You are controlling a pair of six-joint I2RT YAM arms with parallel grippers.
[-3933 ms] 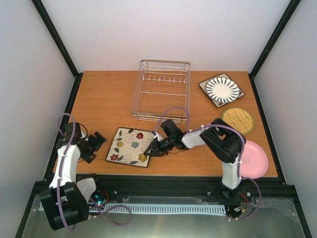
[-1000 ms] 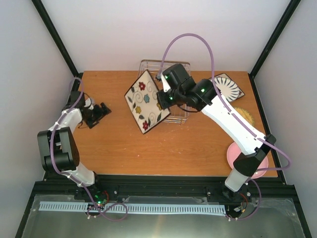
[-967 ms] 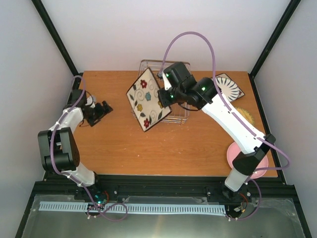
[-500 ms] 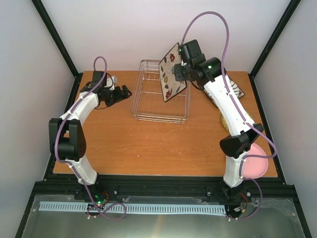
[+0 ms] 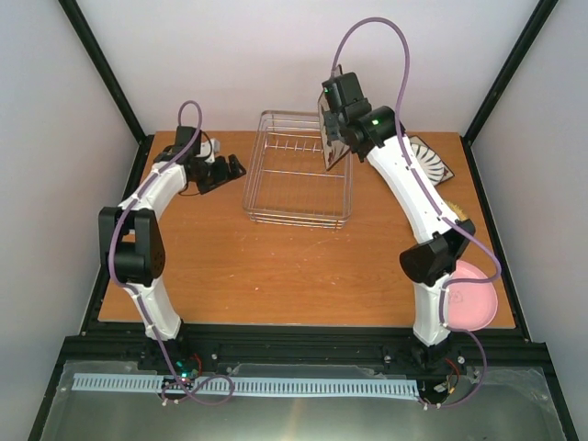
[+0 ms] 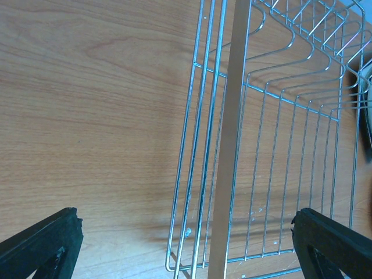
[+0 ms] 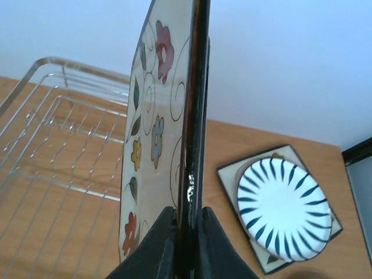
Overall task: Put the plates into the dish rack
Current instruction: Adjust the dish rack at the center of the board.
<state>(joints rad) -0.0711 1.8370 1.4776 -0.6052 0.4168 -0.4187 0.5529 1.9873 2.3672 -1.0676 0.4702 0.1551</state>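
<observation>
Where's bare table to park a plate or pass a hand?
Free: broad table strip between dish rack and near edge, left of pink plate. Crowded: right side with striped plate; left gripper, jaws open, beside rack's left wall; floral plate on edge at its right end.

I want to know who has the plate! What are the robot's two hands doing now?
Left fingers: open, empty.
Right fingers: shut on the floral plate.

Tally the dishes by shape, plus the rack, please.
Square plates: 2, floral plate in the right gripper, plate under the striped plate
Round plates: 3, striped plate, tan woven plate, pink plate
Dish rack: 1
Total: 6
</observation>
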